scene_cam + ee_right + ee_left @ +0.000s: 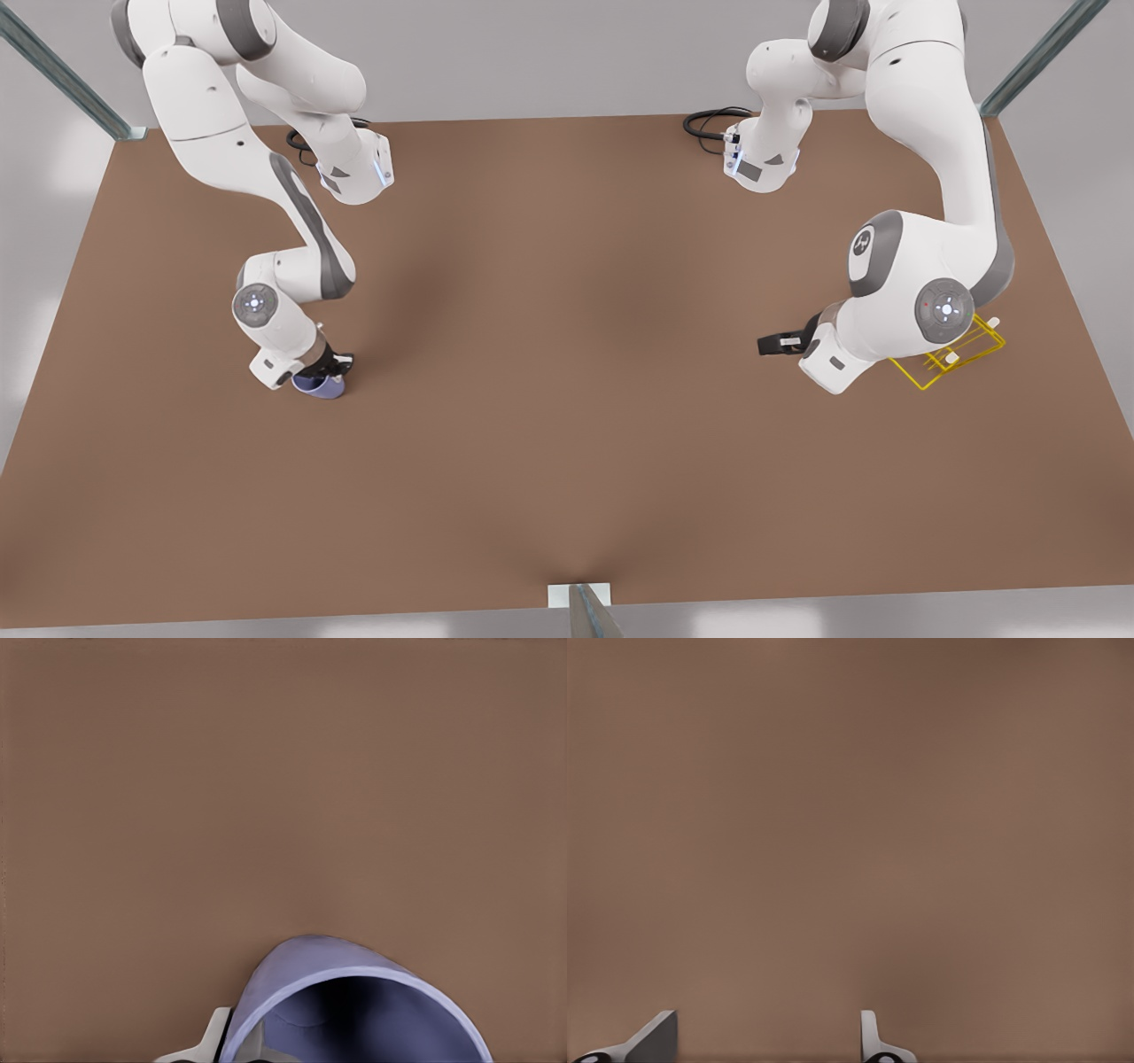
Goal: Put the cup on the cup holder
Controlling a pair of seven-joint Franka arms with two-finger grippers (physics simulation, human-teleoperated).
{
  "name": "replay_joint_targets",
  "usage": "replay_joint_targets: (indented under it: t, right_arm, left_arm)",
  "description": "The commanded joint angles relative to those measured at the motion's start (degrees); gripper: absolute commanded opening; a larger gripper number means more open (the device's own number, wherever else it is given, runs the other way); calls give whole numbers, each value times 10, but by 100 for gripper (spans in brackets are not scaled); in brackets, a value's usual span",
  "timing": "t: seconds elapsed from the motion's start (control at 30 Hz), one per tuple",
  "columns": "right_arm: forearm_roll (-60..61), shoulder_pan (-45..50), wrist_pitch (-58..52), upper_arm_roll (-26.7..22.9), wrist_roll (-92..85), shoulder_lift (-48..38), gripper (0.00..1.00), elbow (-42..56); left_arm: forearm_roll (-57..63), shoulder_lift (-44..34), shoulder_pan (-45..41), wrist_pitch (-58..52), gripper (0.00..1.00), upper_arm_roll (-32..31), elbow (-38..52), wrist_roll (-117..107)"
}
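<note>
The lavender cup is at the table surface on the front view's left, slightly tilted. My right gripper is down on it and shut on its wall. In the right wrist view the cup shows its dark inside, with one finger pressed against the outside of its rim. The yellow wire cup holder with white-capped prongs stands on the front view's right, partly hidden behind the other arm. Beside it, my left gripper waits open over bare table, holding nothing.
Black cables lie near the far edge by the arm bases. Metal frame posts stand at the far corners, and a bracket sits at the near edge's middle. A wide stretch of brown table separates the cup from the holder.
</note>
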Motion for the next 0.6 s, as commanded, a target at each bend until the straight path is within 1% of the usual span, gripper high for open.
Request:
replay_joint_targets:
  t: [0.0,0.1,0.13,0.23,0.27,0.3,0.43,0.5,0.57]
  right_arm:
    - [-1,-13,-19,20,4,-13,21,0]
    - [-1,-16,-63,23,5,-38,21,1]
    - [-1,-15,-77,34,8,-42,21,5]
    - [7,-2,-149,52,47,-31,21,42]
    - [22,4,-154,73,73,-31,21,46]
    - [34,20,-154,82,85,-25,21,50]
    - [109,126,-164,81,153,12,21,123]
    - [136,146,-159,81,179,45,21,168]
    - [173,157,-125,81,185,75,21,211]
  left_arm:
    - [0,-1,-1,0,100,0,0,-2]
    - [0,-1,0,0,100,0,0,-2]
    - [0,-1,2,0,100,-1,0,-2]
    - [0,0,-4,1,100,0,0,-5]
    - [0,-1,-3,1,100,-1,0,-5]
    - [0,-1,-2,0,100,0,0,-4]
    - [0,-1,-3,1,100,0,0,-4]
    - [0,-1,-2,0,100,0,0,-4]
    - [0,-1,-3,0,100,0,0,-4]
